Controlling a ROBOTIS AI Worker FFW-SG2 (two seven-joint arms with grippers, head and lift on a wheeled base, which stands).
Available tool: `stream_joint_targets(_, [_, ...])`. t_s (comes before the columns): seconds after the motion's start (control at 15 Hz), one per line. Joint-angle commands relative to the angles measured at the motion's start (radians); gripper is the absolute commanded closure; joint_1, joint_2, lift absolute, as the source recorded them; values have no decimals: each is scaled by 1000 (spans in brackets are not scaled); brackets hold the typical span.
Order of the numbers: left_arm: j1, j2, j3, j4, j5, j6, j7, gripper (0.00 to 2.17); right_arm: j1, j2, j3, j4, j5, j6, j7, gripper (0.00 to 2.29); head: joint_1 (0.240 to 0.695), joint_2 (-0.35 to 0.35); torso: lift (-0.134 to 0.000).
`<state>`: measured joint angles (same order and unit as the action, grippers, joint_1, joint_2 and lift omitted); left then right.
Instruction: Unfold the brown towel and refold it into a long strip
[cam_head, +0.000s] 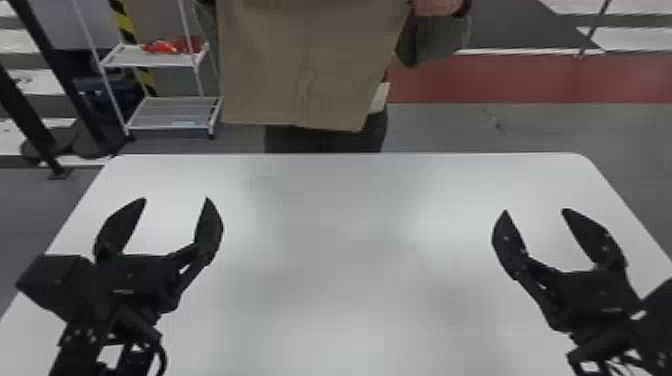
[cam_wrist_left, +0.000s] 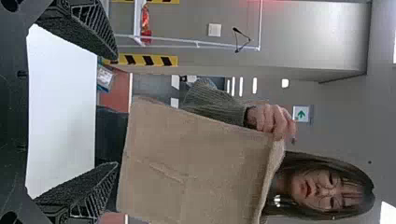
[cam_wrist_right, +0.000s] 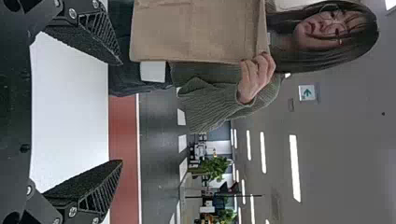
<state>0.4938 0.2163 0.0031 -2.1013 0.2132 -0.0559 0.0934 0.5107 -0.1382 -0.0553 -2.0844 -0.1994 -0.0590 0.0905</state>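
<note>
A person holds the brown towel (cam_head: 305, 65) up by its upper corners beyond the table's far edge, so it hangs spread out. Both hands on it are bare; the towel (cam_wrist_left: 196, 168) shows creases in the left wrist view, and the towel (cam_wrist_right: 196, 30) hangs flat in the right wrist view. Over the table's left part my left gripper (cam_head: 176, 200) is open and holds nothing; its two fingers stand wide apart at the left gripper (cam_wrist_left: 116, 105). My right gripper (cam_head: 534, 211), over the table's right part, is likewise open, the right gripper (cam_wrist_right: 122, 112) having nothing between its fingers.
The white table (cam_head: 350, 250) spreads beneath both grippers, its far edge just in front of the person. Behind at the left stands a white wire shelf (cam_head: 172, 112) with a red item (cam_head: 170, 46) on it. Dark posts (cam_head: 30, 115) rise beyond the table's left side.
</note>
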Motion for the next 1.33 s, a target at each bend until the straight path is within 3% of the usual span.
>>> stream_joint_targets(0.0, [0, 0, 0, 0, 0, 0, -1, 76, 0, 0, 0, 1, 0, 0, 0, 144, 695, 17, -123])
stream_joint_targets(1.27, [2, 2, 2, 0, 0, 0, -17, 76, 0, 0, 0, 4, 0, -3, 0, 144, 695, 13, -123])
